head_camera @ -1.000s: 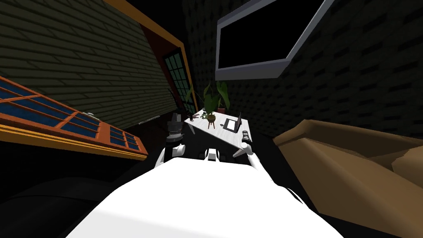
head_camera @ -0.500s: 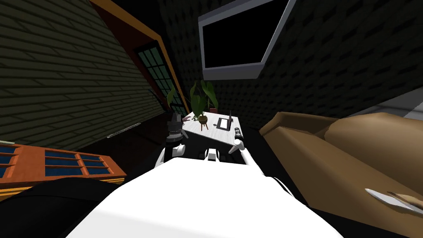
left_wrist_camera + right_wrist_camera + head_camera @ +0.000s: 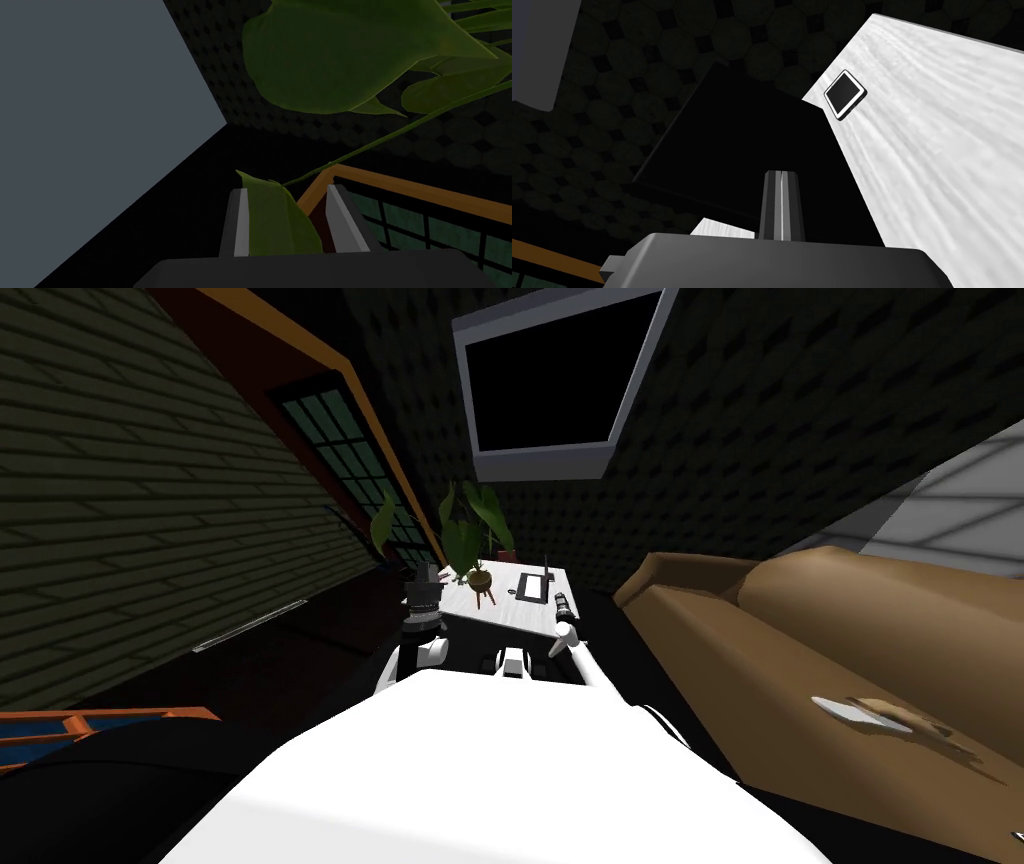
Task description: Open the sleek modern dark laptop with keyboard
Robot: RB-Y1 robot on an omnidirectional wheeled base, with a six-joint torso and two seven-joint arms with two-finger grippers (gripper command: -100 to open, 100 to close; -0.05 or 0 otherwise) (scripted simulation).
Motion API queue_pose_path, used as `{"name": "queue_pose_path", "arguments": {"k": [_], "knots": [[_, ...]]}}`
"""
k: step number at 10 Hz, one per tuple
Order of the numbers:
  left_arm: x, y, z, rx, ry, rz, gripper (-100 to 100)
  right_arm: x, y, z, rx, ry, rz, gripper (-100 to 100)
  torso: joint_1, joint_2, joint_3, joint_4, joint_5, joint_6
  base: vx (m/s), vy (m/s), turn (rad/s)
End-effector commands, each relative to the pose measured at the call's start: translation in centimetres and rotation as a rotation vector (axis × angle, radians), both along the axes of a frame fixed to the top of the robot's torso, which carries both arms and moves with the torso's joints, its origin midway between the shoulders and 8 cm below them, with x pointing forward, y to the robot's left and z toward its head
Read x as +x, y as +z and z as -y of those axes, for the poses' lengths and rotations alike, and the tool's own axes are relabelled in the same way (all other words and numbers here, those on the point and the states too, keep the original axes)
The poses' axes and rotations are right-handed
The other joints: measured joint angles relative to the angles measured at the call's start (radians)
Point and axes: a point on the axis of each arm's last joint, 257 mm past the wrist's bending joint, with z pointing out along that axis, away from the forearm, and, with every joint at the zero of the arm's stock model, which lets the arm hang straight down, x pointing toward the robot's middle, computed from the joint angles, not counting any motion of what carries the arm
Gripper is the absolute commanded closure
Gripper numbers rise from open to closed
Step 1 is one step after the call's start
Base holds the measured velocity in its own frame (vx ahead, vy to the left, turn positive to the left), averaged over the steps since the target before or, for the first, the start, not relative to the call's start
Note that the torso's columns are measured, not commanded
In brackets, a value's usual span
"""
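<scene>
The dark laptop (image 3: 535, 585) sits on the white table (image 3: 500, 606) ahead of me, its thin lid standing upright and seen edge-on. My right gripper (image 3: 563, 607) hovers at the table's near right corner, close to the laptop. In the right wrist view its fingers (image 3: 781, 210) are shut together on nothing, facing a large flat black panel (image 3: 732, 150) that rises over the white tabletop (image 3: 942, 180). My left gripper (image 3: 425, 584) is raised at the table's left end, beside the plant. In the left wrist view that gripper (image 3: 289, 220) is open, with a green leaf (image 3: 277, 225) hanging between its fingers.
A potted plant (image 3: 470, 528) on a small stand occupies the table's left part. A small black tablet with a white rim (image 3: 845, 94) lies on the tabletop. A brown sofa (image 3: 800, 648) runs along the right. A big dark screen (image 3: 550, 378) hangs above the table.
I have turned to the right: the blue-paned window slid out at the left and more of the sofa came in. My left arm holds the same pose; the right arm has swung inward.
</scene>
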Motion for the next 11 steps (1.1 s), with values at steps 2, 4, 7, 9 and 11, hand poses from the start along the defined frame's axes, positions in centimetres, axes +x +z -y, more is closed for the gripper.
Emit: {"name": "queue_pose_path", "arguments": {"k": [2, 4, 7, 9, 11], "knots": [[0.0, 0.0, 0.0, 0.0, 0.0, 0.0, 0, 1.0, 1.8, -7.9, -0.007, 0.119, 0.026, 100, -0.002, -0.004, -0.003, -0.001, 0.0, 0.001, 0.06, -0.022, -0.305], [0.0, 0.0, 0.0, 0.0, 0.0, 0.0, 0, 1.8, 4.3, -13.5, 0.004, 0.191, 0.066, 100, -0.001, -0.004, -0.002, -0.001, 0.0, 0.001, 0.085, -0.029, -0.394], [0.0, 0.0, 0.0, 0.0, 0.0, 0.0, 0, 1.3, 4.2, -14.7, -0.011, 0.218, 0.061, 100, 0.0, 0.001, 0.001, 0.0, 0.0, 0.0, 0.02, -0.004, -0.082], [0.0, 0.0, 0.0, 0.0, 0.0, 0.0, 0, 1.4, 4.5, -14.5, 0.078, 0.207, 0.067, -100, 0.0, -0.001, -0.001, 0.0, 0.0, 0.001, 0.003, 0.011, 0.038], [0.0, 0.0, 0.0, 0.0, 0.0, 0.0, 0, 1.4, 4.7, -14.4, 0.16, 0.196, 0.073, -100, -0.001, -0.003, -0.002, -0.001, 0.0, 0.001, 0.001, 0.015, 0.034]]}}
